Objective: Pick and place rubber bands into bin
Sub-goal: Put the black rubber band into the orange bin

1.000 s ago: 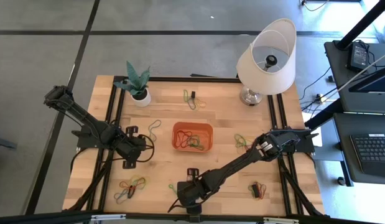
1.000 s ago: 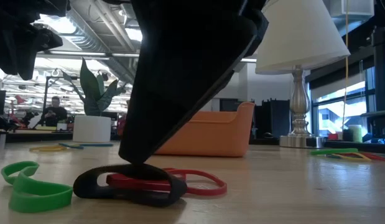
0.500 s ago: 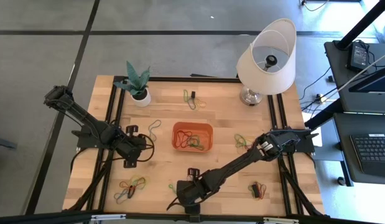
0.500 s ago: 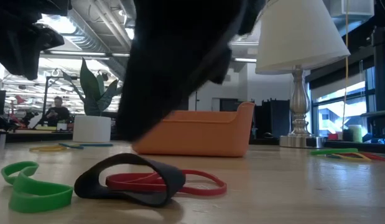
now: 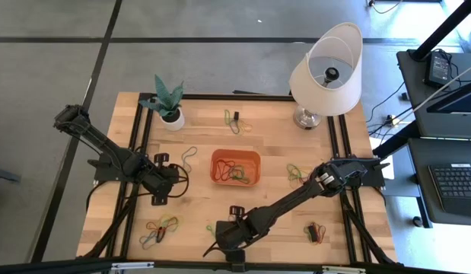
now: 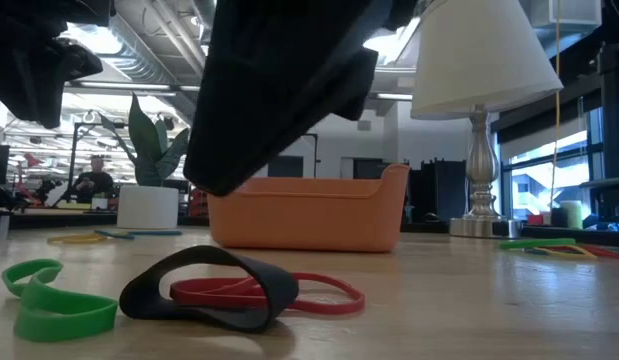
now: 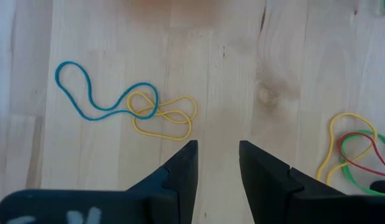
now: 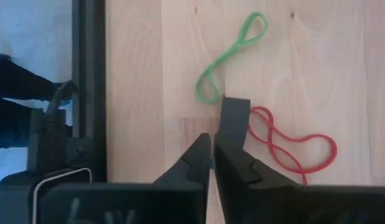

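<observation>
The orange bin (image 5: 236,152) stands mid-table with several rubber bands in it. Near the table's front edge lie a wide black band (image 6: 209,290), a red band (image 6: 324,292) and a green band (image 6: 49,300). My right gripper (image 6: 217,182) hangs just above the black band (image 8: 232,118), fingers shut (image 8: 211,152) with nothing between them; the red band (image 8: 292,146) and green band (image 8: 226,62) lie beyond the fingertips. My left gripper (image 5: 160,190) waits open (image 7: 217,149) left of the bin, above bare wood near a blue and a yellow band (image 7: 161,115).
More bands lie in clusters at the near left (image 5: 160,228), near right (image 5: 316,232), right of the bin (image 5: 294,173) and at the far side (image 5: 232,120). A white lamp (image 5: 326,72) and a potted plant (image 5: 170,106) stand at the far edge. Black rails run along both sides.
My right gripper has risen off the black band. A second ago its tip pressed the band flat against the table; the band stays on the table and has sprung back into a taller arched loop. The red and green bands have kept their places.
</observation>
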